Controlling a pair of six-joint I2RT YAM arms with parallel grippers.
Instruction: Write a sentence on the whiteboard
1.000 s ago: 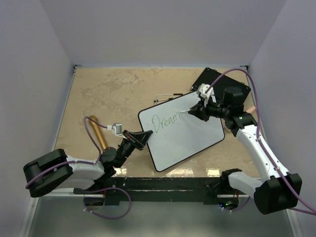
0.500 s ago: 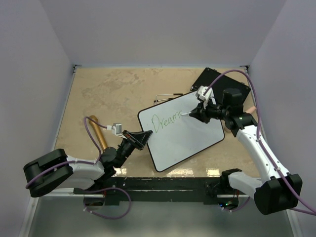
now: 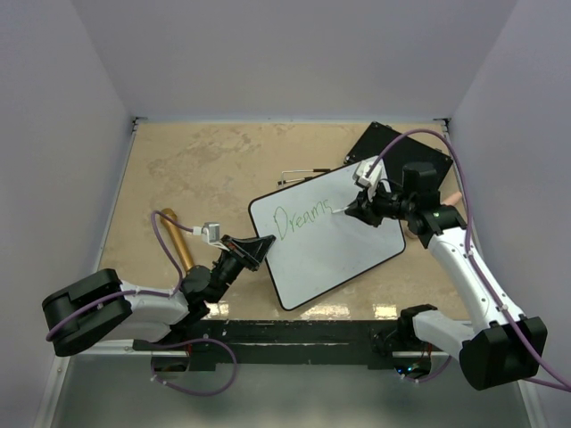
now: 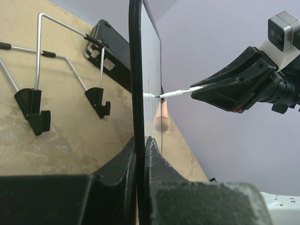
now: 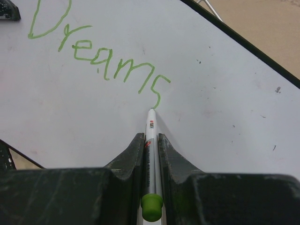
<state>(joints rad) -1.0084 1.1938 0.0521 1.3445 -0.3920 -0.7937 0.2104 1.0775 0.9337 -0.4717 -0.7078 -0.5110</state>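
The whiteboard (image 3: 332, 239) is held tilted over the table, with "Dreams" written on it in green (image 5: 103, 61). My left gripper (image 3: 257, 249) is shut on the board's left edge; in the left wrist view the black frame (image 4: 136, 84) runs edge-on between my fingers. My right gripper (image 3: 355, 205) is shut on a white marker with a green end (image 5: 151, 154). The marker's tip touches the board at the tail of the "s" (image 5: 154, 107). The marker also shows in the left wrist view (image 4: 180, 92).
A flat black case (image 3: 397, 152) lies at the back right, partly under my right arm. A wire stand (image 3: 299, 174) lies behind the whiteboard and shows in the left wrist view (image 4: 42, 70). A tan cylinder (image 3: 181, 242) lies at the left.
My right gripper moved the marker a little down the board. The writing grew from "Dream" to "Dreams". The left gripper has not moved.
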